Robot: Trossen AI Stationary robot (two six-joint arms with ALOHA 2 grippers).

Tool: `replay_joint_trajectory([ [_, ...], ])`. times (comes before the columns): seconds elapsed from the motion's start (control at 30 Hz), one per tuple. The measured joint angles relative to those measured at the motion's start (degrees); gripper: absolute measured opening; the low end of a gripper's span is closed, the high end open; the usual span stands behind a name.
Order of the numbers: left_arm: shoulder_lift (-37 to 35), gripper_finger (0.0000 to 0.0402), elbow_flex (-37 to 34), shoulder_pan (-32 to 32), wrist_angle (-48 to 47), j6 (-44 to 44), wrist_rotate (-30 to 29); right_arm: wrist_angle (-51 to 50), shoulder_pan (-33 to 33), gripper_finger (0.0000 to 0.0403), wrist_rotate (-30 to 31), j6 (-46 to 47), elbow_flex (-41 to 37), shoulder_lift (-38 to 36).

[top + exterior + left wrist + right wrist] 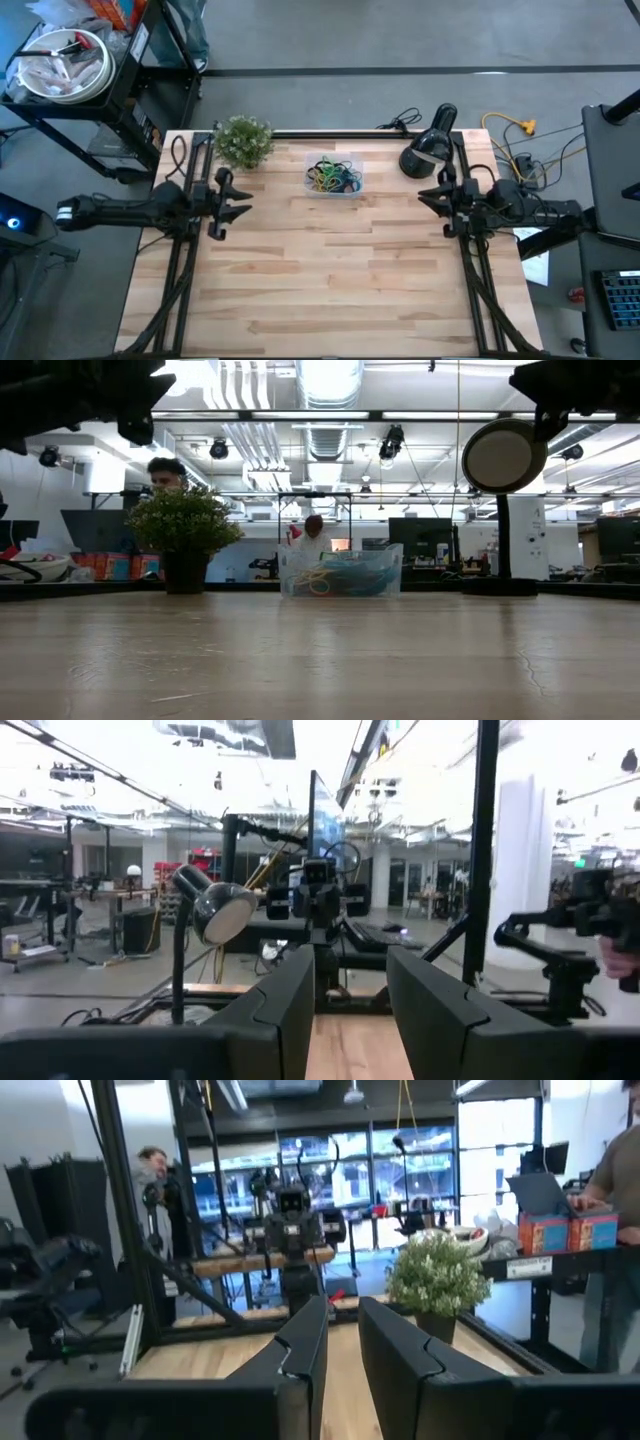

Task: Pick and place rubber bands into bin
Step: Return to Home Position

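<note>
The clear bin (pixel 333 191) stands at the table's far middle, resting flat on its bottom; in the low view the bin (pixel 390 575) is see-through. The rubber bands (pixel 333 177) lie heaped inside it, a tangle of black, blue, green and yellow loops (pixel 330 578). My left gripper (pixel 243 203) hovers over the table's left side, pointing toward the right, open (pixel 350 1010). My right gripper (pixel 425 195) hovers over the right side, pointing toward the left, open with a narrower gap (pixel 343 1350). Both are raised off the table and well apart from the bin.
A small potted plant (pixel 243 140) stands at the far left corner, left of the bin. A black desk lamp (pixel 428 150) stands at the far right. Cables (pixel 515 140) lie beyond the right edge. People (pixel 165 472) show in the room behind. Bare wood (pixel 330 270) fills the near half.
</note>
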Motion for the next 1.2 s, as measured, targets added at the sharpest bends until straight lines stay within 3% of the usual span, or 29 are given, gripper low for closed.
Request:
replay_joint_trajectory([
  [0.23, -6.92, 0.0112, -1.83, -0.3, -3.31, 0.09, -0.1, 0.21, 0.01, 0.0057, 0.02, -0.31, -1.23, -4.38],
  [0.67, -17.14, 0.0112, -5.52, -1.39, -8.5, -0.32, 0.41, 1.94, 0.01, 0.0057, -1.53, 3.43, -5.21, -4.28],
  [0.83, -17.81, 0.0112, -5.99, -1.89, -10.86, -0.42, 0.47, 16.41, 0.01, 0.0057, -1.52, 2.3, -11.57, -4.25],
  [1.2, -17.05, 0.0111, -6.03, -2.5, -14.51, -2.36, 5.7, 15.39, 0.01, 0.0057, -1.42, 2.08, -12.0, -4.15],
])
